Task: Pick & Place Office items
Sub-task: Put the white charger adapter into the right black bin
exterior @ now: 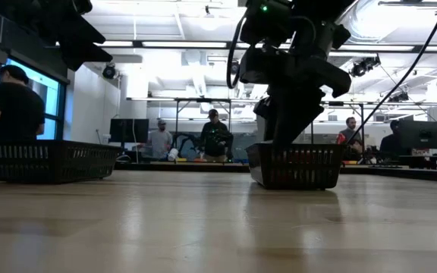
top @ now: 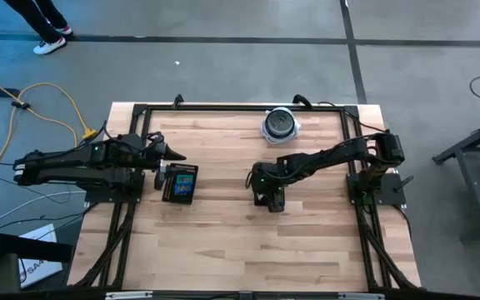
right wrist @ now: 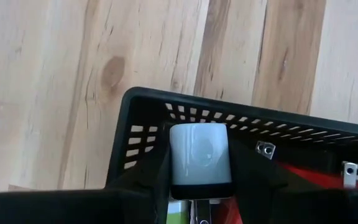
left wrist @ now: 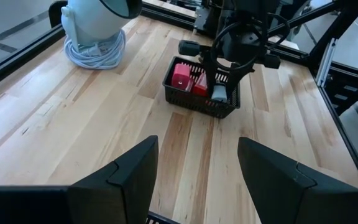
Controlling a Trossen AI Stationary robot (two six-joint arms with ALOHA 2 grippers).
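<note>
Your right gripper [right wrist: 199,186] hangs over the black mesh tray [left wrist: 201,99] at the middle of the worktop [top: 240,242], its jaws closed on a small white-grey block with a dark base [right wrist: 199,155]. The step in hand looks like the placing of one office item: the piece sits just inside the tray's rim, above the floor of the basket. Your next move, by that reading, is to lower a little and release so the block lands clear of the wall.

Red blocks [left wrist: 182,76] already lie in this tray, toward its 9 o'clock end as the left wrist camera shows it. A scrap of green shows under the held piece.

Your left gripper [left wrist: 197,168] waits at 9 o'clock of the worktop, jaws partly open and empty, beside a second black tray [top: 179,183] holding blue pieces. A rounded white device [top: 280,125] sits at 12 o'clock.
</note>
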